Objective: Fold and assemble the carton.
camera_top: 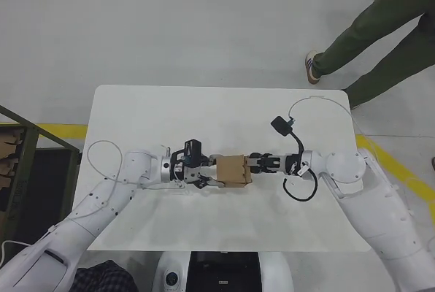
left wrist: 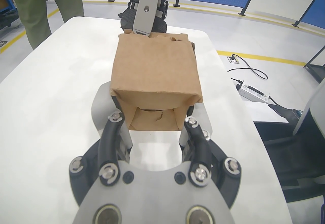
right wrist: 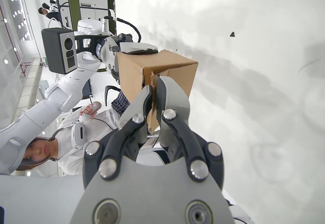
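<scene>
Top view: the carton [camera_top: 232,171] is held over mid-worktop [camera_top: 166,117] between the two arms, with the left claw [camera_top: 210,177] at one end and the right claw [camera_top: 252,166] at the other. Both hold one small box, so I judge that any mismatch in their motion may rack it out of square or tear it.

Left wrist view: the left claw [left wrist: 153,110] straddles the open near end of the carton [left wrist: 155,67], its fingers pressed to both side walls, gripping the box. A harder squeeze could crush the mouth. The far edge [left wrist: 165,37] looks ragged where the right claw [left wrist: 141,31] bites, which makes it a likely tearing spot. The carton hangs well above the worktop [left wrist: 50,83], held between the claws.

Right wrist view: the right claw [right wrist: 153,98] is closed on a thin end flap [right wrist: 151,121] of the carton [right wrist: 172,72]. The hold is narrow. The flap could slip free, or crease off its score line if it is folded at an angle.
</scene>
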Available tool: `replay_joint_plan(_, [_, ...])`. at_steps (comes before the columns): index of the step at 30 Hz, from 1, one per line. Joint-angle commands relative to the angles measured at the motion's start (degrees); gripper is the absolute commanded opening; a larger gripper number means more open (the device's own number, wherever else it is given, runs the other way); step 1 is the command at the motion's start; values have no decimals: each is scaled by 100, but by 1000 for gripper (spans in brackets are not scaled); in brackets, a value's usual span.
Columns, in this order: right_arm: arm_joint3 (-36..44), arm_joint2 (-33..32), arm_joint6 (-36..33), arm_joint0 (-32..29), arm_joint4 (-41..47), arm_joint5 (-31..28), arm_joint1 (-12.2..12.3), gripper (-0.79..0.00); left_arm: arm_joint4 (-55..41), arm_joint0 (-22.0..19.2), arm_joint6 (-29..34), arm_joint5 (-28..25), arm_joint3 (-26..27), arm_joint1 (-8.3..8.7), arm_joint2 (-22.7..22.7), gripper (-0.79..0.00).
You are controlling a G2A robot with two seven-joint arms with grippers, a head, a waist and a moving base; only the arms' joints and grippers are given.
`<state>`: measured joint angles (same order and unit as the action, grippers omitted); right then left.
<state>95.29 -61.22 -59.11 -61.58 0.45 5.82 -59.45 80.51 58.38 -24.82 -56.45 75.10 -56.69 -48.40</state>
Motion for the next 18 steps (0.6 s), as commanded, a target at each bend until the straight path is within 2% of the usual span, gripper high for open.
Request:
replay_joint_plan(1, [-10, 16, 10, 19, 13, 8, -5, -782, 10, 8, -2, 4, 9, -5, -3, -422])
replay_joint_plan(8, [-81, -38, 78, 26, 141, -41, -7, -770, -9, 27, -37, 9, -16, -21, -35, -422])
replay_joint_plan(14, [-18, -177, 36, -103, 175, -130, 32, -640, -113, 30, -65, -21, -126, -30, -99, -422])
replay_joint_plan(18, [22, -172, -5, -147, 199, -167, 39, -616, -143, 30, -66, -23, -142, -35, -141, -422])
